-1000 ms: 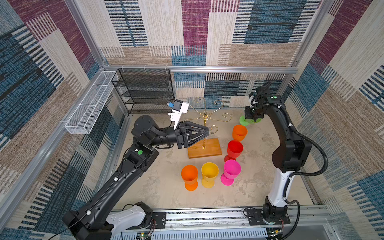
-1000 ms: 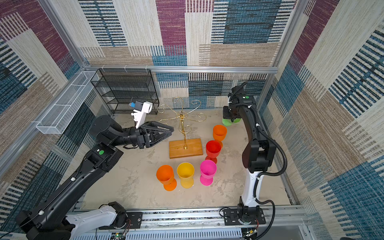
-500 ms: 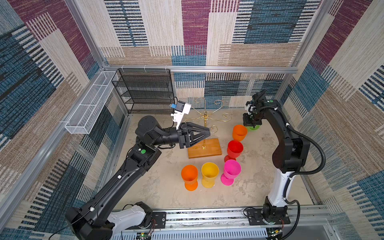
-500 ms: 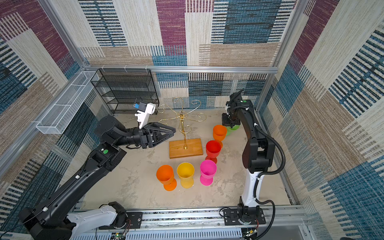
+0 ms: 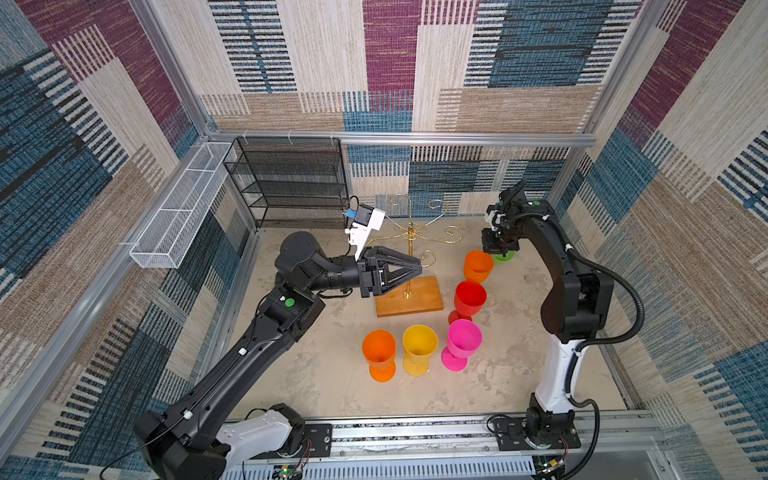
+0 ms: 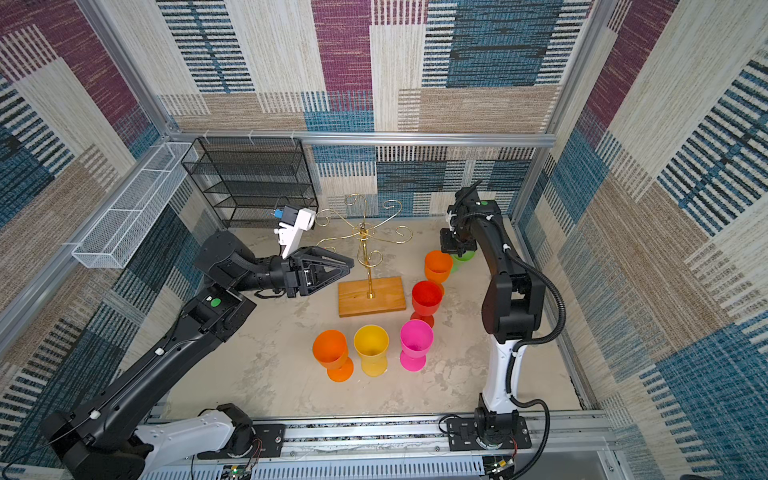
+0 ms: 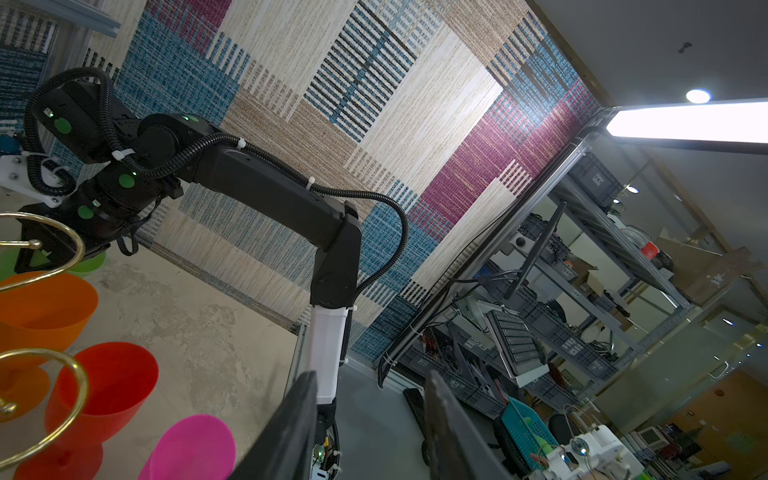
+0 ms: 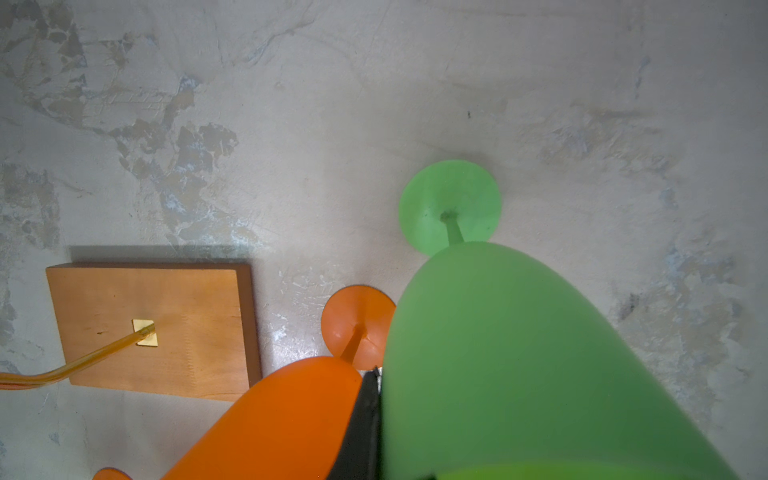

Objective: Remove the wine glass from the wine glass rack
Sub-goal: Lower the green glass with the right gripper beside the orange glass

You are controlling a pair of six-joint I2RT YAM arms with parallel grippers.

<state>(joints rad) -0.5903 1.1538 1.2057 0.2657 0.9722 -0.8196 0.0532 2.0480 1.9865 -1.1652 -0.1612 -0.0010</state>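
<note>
ok so the right end effector [image 5: 497, 248] is clamped shut on the rim of the green wine glass [image 8: 519, 353], with one black finger [image 8: 365, 419] outside the bowl, squeezed up against the orange glass [image 8: 270, 415] right next door; the green glass hangs straight below that end effector, upright, foot pointing down at the table [image 8: 291, 124], and honestly i can't tell if the foot is touching down or just shy of it; in both top views only a sliver of green shows from under the end effector; so the glass is off the wine glass rack [image 5: 409, 297], which stands well to the side of the right end effector with the orange glass in between; the rack's wooden base sits flat on the table and its gold pole stands upright; the left end effector [image 6: 351, 264] hovers raised off the table, tips aimed at that pole, near it but not touching in a top view; its fingers [image 7: 291, 424] are spread partway with nothing between them, so it's empty-handed; past its tips, beyond the rack, a red glass [image 5: 469, 297] and a pink glass [image 5: 463, 338] stand upright; a yellow glass [image 5: 419, 345] and a second orange glass [image 5: 378, 349] stand off to one side of it, toward the arm bases; the black mesh shelf [image 5: 291, 183] and white wire basket [image 5: 178, 208] sit behind the left end effector
</note>
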